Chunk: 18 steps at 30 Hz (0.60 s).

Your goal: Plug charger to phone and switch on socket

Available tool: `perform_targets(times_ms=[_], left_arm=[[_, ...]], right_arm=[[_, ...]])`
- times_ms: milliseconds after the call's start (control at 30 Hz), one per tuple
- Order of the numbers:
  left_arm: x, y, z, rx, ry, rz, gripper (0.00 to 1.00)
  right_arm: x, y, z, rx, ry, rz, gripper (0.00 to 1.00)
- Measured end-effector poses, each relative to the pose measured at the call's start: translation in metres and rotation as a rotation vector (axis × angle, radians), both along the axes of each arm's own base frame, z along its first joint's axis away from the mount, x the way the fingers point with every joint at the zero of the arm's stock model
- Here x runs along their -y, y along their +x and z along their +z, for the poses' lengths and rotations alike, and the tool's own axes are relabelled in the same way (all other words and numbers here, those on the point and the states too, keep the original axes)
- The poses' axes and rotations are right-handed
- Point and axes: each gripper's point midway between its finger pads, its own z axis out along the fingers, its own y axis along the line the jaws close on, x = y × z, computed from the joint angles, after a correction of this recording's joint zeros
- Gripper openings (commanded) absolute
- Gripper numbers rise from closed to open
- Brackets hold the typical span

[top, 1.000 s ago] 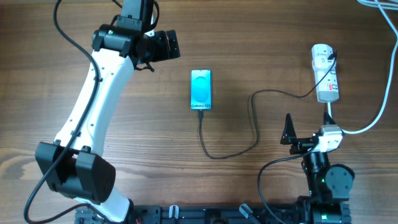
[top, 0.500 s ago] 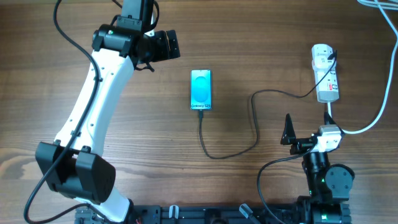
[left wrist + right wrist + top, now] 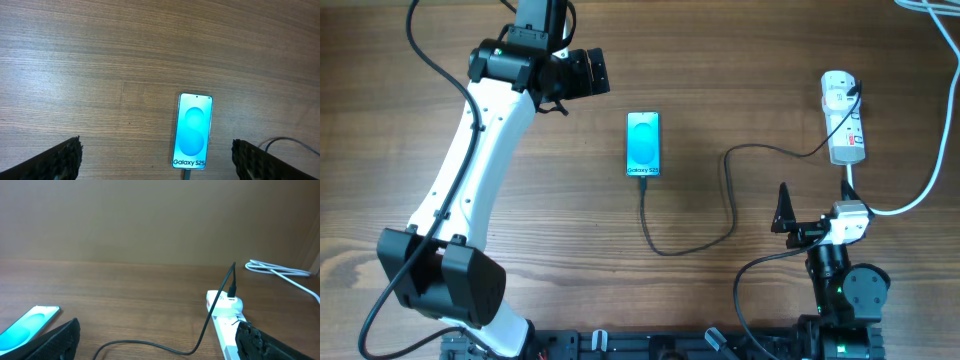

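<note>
My left gripper [image 3: 602,73] hangs wide open and empty, up-left of the phone [image 3: 643,143]; its charger [image 3: 690,246] looks seated, so my right gripper [image 3: 786,222], also open and empty, should press the socket [image 3: 843,130] switch squarely, clear of the cable.

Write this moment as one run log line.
charger: reaches phone bottom edge | left gripper: jaws open, apart from phone | right gripper: jaws open, apart from socket

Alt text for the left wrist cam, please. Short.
A phone with a lit turquoise screen reading Galaxy S25 lies flat on a wooden table, the dark connector of the charger meeting its lower edge. The left gripper hangs above it, open, one finger in each bottom corner of the frame.
</note>
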Motion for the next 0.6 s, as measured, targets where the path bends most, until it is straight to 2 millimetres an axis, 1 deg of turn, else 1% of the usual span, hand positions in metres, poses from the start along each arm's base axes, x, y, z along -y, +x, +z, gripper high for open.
perform_targets(times_ms=[300,367,400,433,500,533,567,600], left_arm=[[0.002,0.0,0.0,0.0,0.0,-0.004,1.0],[0.0,-0.004,-0.001,-0.013,0.009,-0.002,1.0],[-0.002,-0.007,-0.002,-0.024,0.018,0.002,1.0],[-0.007,-0.015,-0.003,-0.047,0.039,0.009,1.0],[-0.013,-0.023,0.001,-0.039,0.057,0.02,1.0],[-0.021,-0.042,0.0,-0.029,0.07,0.028,1.0],[-0.021,-0.039,0.002,0.008,0.065,0.032,1.0],[-0.026,-0.056,-0.01,0.001,0.07,0.033,1.0]], right_arm=[[0.0,0.0,0.0,0.0,0.0,0.0,1.0],[0.0,0.0,0.0,0.0,0.0,0.0,1.0],[0.0,0.0,0.0,0.0,0.0,0.0,1.0],[0.0,0.0,0.0,0.0,0.0,0.0,1.0],[0.0,0.0,0.0,0.001,0.0,0.0,1.0],[0.0,0.0,0.0,0.0,0.0,0.0,1.0],[0.0,0.0,0.0,0.002,0.0,-0.001,1.0],[0.0,0.0,0.0,0.002,0.0,0.0,1.0]])
